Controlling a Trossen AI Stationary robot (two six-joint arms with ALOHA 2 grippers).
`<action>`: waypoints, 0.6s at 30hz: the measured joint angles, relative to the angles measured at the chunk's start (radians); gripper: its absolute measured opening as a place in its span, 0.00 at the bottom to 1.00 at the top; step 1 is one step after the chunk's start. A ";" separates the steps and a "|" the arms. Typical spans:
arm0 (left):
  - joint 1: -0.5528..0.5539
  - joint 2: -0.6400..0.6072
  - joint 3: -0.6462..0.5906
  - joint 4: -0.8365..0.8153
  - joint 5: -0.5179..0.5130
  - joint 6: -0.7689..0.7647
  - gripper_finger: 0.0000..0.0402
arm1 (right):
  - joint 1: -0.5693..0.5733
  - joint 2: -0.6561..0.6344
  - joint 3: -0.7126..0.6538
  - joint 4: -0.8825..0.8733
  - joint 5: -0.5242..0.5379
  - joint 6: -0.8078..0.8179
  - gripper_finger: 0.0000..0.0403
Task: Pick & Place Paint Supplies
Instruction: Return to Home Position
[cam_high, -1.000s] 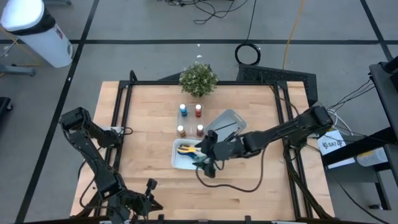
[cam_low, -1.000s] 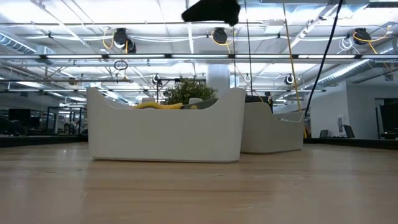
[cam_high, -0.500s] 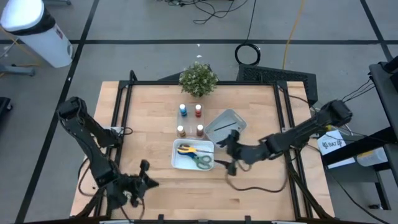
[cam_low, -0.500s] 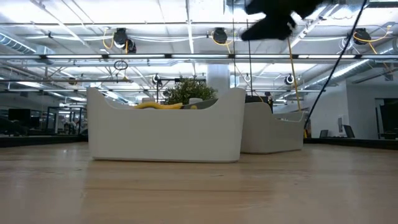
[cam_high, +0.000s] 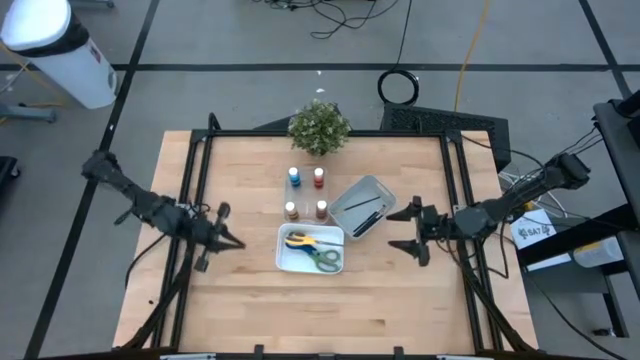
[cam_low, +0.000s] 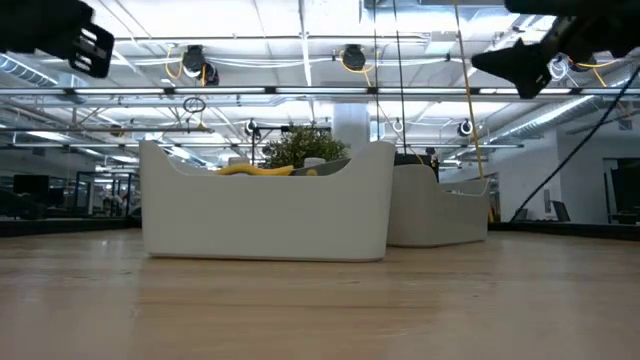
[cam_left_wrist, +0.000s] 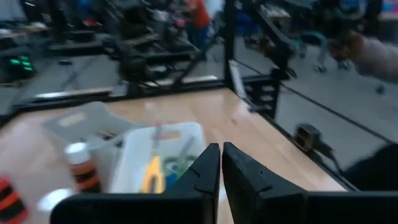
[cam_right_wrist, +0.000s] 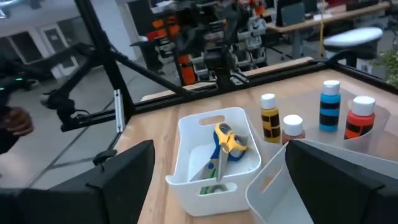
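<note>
Right gripper (cam_high: 402, 230): fingers spread wide, nothing between them. Hangs above the worktop (cam_high: 250, 310) close to its right edge, about midway along that edge, pointing inward toward the trays.
Left gripper (cam_high: 225, 232): fingers pressed together, holding nothing. Hangs above the worktop's left edge, about midway along it, also pointing inward.
White bin (cam_high: 283, 250): mid-worktop, slightly toward the near edge, between the two grippers and well apart from both. Inside lie yellow-handled scissors (cam_high: 300, 240) and green-handled scissors (cam_high: 328, 259), side by side.
Grey tray (cam_high: 377, 186): set at an angle, just beside the bin's far right corner. Thin dark brushes (cam_high: 362, 205) lie in it.
Bottles: four upright in a square just beyond the bin toward the far edge. Blue bottle (cam_high: 294, 177) and red bottle (cam_high: 319, 177) farther back, yellow bottle and brown bottle (cam_high: 291, 210) nearer the bin.
Plant (cam_high: 320, 128): middle of the far edge.
</note>
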 joint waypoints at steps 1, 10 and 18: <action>0.030 -0.033 -0.014 -0.004 0.013 -0.001 0.08 | 0.004 -0.023 -0.017 0.006 0.000 -0.012 0.86; 0.346 -0.223 -0.077 -0.042 0.314 0.017 0.08 | 0.011 -0.139 -0.139 0.113 0.031 -0.143 0.86; 0.566 -0.264 -0.078 -0.180 0.441 -0.040 0.08 | 0.011 -0.193 -0.228 0.160 0.027 -0.220 0.85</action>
